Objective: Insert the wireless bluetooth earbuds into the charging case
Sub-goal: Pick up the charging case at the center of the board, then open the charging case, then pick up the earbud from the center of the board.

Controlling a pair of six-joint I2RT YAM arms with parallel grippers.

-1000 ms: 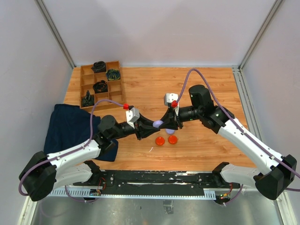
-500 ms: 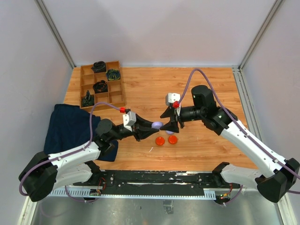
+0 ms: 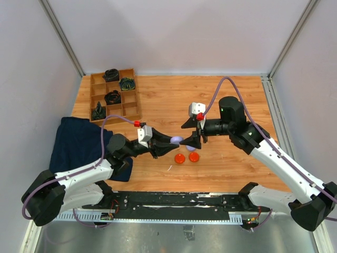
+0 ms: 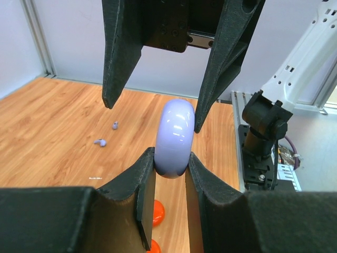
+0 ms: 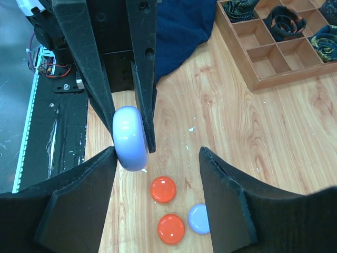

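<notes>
near: 2 orange-red discs (image 5: 163, 190) and a second lavender disc (image 5: 199, 219) lie flat on the table under the grippers.
above them: left gripper (image 4: 170, 156) is clamped on a lavender disc (image 4: 174, 132), held on edge by its rim. right gripper (image 5: 157, 153) has its jaws apart, straddling that disc; cannot tell whether a pad touches it.
farther: 2 lavender earbuds (image 4: 115, 125) lie loose on bare wood, near each other and well apart from the discs. no orange-red ones seen.
judgement: the earbuds look very light, hard, glossy and stemmed, so likely to skid or flip. pinch across the bulb with the fingertips only.
</notes>
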